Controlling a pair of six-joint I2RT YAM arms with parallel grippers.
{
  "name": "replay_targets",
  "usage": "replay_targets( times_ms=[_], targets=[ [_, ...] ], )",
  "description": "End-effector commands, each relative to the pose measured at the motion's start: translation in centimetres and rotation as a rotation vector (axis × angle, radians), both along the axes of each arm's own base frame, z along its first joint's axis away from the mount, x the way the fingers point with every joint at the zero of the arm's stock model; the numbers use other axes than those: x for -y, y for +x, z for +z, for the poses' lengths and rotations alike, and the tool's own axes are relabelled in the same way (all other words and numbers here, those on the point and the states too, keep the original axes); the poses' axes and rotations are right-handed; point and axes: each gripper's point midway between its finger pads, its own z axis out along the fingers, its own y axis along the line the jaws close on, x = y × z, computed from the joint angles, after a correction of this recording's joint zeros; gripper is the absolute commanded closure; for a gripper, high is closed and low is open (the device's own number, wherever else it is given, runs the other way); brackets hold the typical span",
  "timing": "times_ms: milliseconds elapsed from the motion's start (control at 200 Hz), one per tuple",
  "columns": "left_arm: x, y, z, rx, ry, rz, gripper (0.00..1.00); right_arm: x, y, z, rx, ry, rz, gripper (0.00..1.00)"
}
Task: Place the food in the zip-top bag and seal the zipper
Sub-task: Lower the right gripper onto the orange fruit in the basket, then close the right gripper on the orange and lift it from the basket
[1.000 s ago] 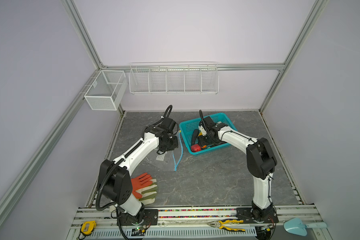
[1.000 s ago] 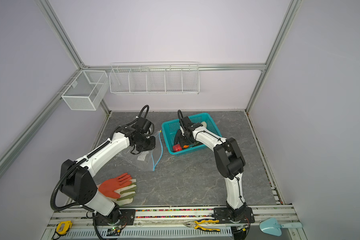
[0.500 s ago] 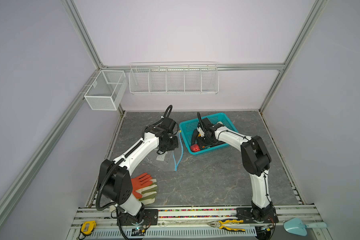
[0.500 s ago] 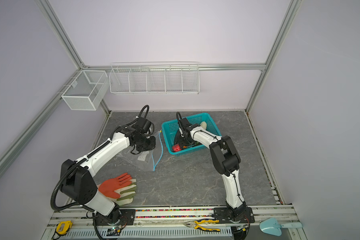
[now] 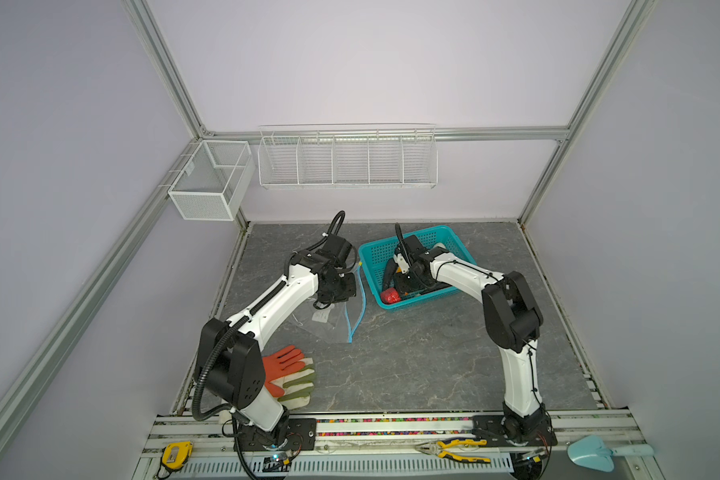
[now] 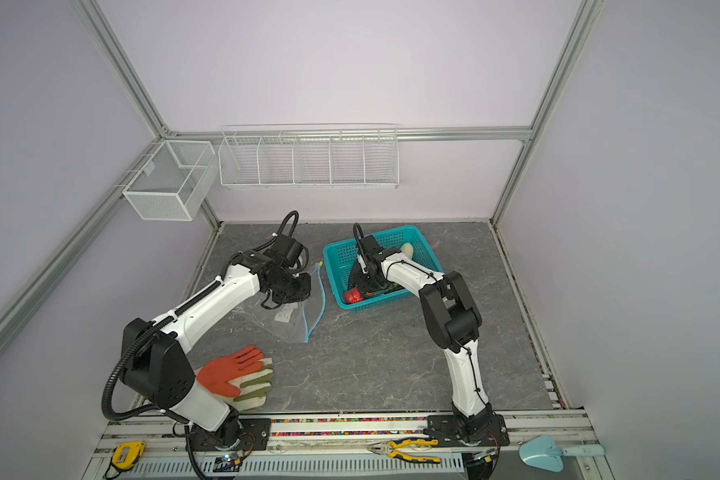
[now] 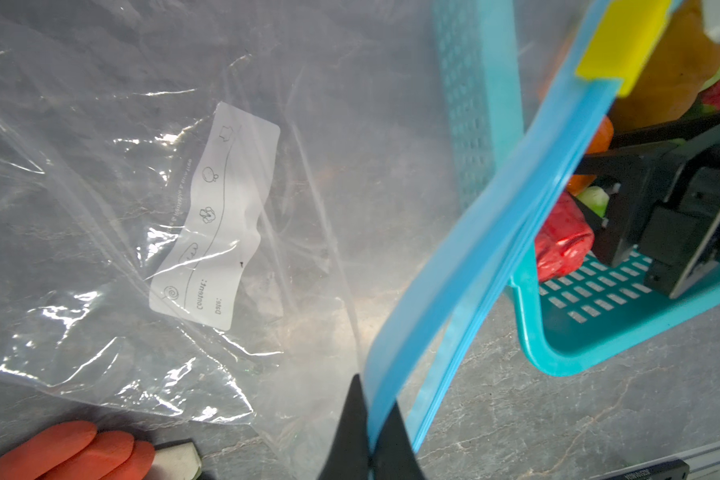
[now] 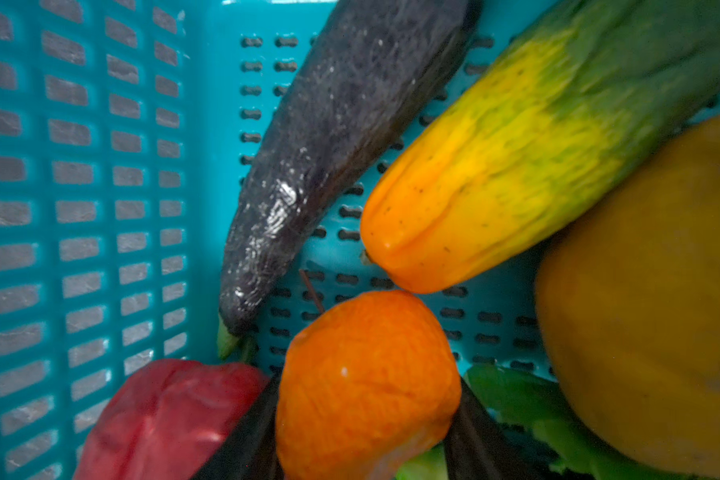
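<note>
Left tool [image 7: 368, 436] clamped on the zipper [image 7: 495, 232]; right tool [image 8: 362, 449] straddles an orange fruit [image 8: 366, 374], grip unclear. An off-centre pinch could squirt it free.

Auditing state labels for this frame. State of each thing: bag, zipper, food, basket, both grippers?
zip-top bag: empty, zipper edge lifted off the table.
zipper: unsealed, strips parted.
food: in the basket, none bagged.
basket: upright, holding the food.
left gripper: shut on the zipper.
right gripper: down in the basket, jaws either side of an orange piece; grip unclear.
</note>
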Motion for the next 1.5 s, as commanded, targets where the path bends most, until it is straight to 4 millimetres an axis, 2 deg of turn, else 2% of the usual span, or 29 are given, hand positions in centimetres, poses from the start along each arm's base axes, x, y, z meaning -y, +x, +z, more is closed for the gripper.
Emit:
replay_targets(
  times_ms=[0,560,1030,1140,1379,1494],
  targets=[
    [-0.6,0.0,0.2,-0.001,0.022,0.003,1.00,0.7,0.1,2.1,0.026,0.034,-0.014,0.50],
    [-0.4,0.0,0.3,-0.013,-0.003,0.010,1.00,1.9,-0.5,6.5,0.099,0.085,-0.031,0.51],
    [0.2,0.6,1.3,-0.014,-0.027,0.029,1.00,1.9,-2.5,11.0,0.200,0.208,0.009,0.51],
    [0.3,0.6,1.7,-0.015,-0.035,0.035,1.00,0.8,-3.9,12.1,0.216,0.276,0.047,0.50],
    [0.6,1.0,2.8,-0.004,-0.047,0.041,1.00,-3.4,-8.6,13.8,0.214,0.362,0.121,0.50],
    [0.7,1.1,3.0,-0.003,-0.058,0.048,1.00,-5.2,-10.1,14.1,0.213,0.393,0.142,0.50]
  ],
)
